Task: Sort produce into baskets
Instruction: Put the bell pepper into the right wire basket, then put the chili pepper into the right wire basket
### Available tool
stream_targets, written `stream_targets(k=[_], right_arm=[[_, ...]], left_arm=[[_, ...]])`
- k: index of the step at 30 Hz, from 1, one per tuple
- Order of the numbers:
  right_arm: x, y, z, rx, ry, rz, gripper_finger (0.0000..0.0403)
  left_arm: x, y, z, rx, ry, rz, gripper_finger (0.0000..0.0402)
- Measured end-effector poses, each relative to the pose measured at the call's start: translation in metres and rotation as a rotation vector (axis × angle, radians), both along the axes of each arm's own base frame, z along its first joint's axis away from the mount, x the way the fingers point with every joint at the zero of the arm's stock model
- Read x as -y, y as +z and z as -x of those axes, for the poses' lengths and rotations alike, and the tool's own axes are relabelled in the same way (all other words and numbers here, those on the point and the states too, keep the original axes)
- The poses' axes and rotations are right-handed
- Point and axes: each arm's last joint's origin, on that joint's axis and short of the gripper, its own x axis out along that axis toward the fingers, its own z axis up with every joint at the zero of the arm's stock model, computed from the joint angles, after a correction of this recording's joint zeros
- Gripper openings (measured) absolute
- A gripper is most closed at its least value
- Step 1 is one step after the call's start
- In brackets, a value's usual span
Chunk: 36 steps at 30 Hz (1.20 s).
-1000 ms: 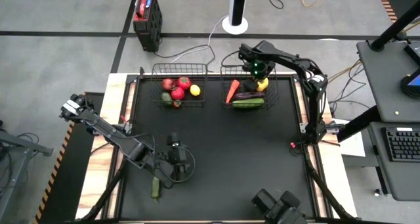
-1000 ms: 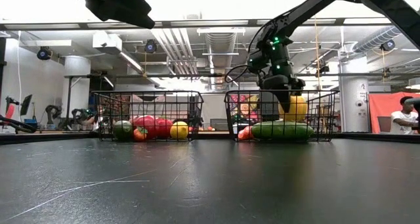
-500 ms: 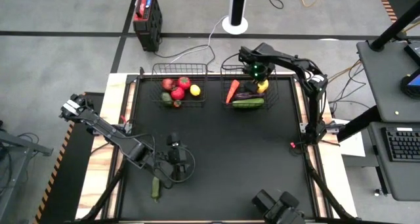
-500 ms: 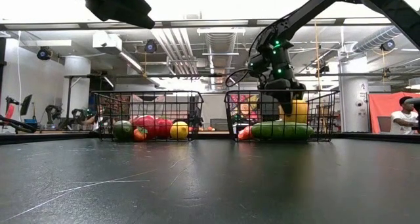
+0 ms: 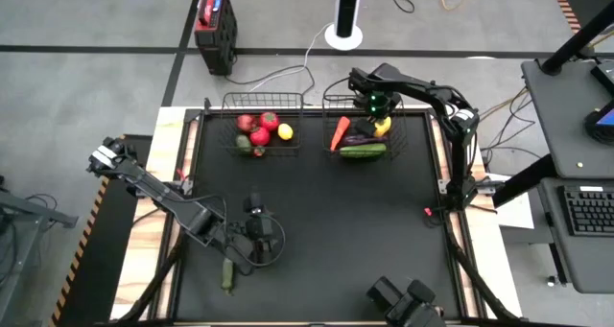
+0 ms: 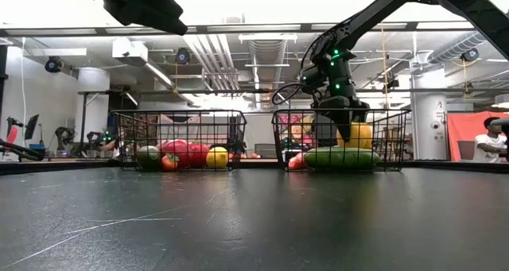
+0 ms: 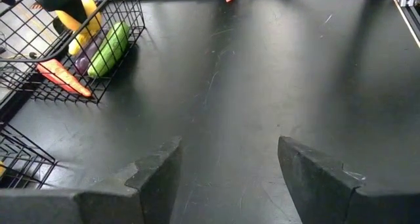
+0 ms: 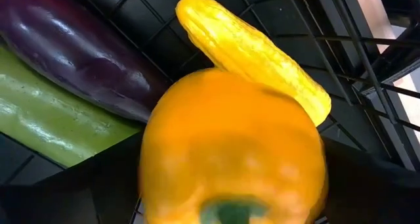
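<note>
Two black wire baskets stand at the table's far edge. The left basket (image 5: 226, 116) holds red tomatoes (image 5: 260, 131), a lemon (image 5: 285, 131) and a dark green piece. The right basket (image 5: 328, 111) holds a carrot (image 5: 340, 132), an eggplant (image 8: 72, 53), a cucumber (image 5: 363, 151), a yellow squash (image 8: 256, 46) and a yellow pepper (image 8: 230, 145). My right gripper (image 5: 376, 108) hangs open over the right basket, pointing down, its fingers on either side of the pepper, which rests on the pile. My left gripper (image 7: 226, 165) hovers open over bare tabletop at the near left.
A green piece of produce (image 5: 227, 274) lies on the table near its near left corner, beside my left arm. A small red object (image 5: 428, 212) lies near the right edge. A red-and-black box (image 5: 215, 18) stands on the floor beyond the table.
The yellow pepper has sunk a little lower into the right basket, under my right gripper, which stays above it.
</note>
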Motion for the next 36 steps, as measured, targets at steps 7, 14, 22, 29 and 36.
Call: stream_targets(k=[7,14,22,29,36], right_arm=[[0.000,0.000,0.000,0.000,0.000,0.001,0.0364],[-0.001,0.007,0.000,0.013,0.002,0.014,0.0365],[-0.005,0.046,0.003,0.095,0.001,0.098,0.0365],[-0.028,0.096,0.010,0.212,-0.003,0.208,0.0365],[-0.076,0.140,0.005,0.369,0.030,0.301,0.0365]], left_arm=[[0.000,0.000,0.000,0.000,0.000,0.000,0.0233],[0.000,0.000,0.000,0.000,0.001,0.001,0.0233],[0.000,0.000,0.000,0.006,0.013,0.020,0.0233],[0.001,0.003,0.000,-0.005,0.026,0.079,0.0233],[0.002,0.014,0.008,-0.152,0.080,0.270,0.0233]])
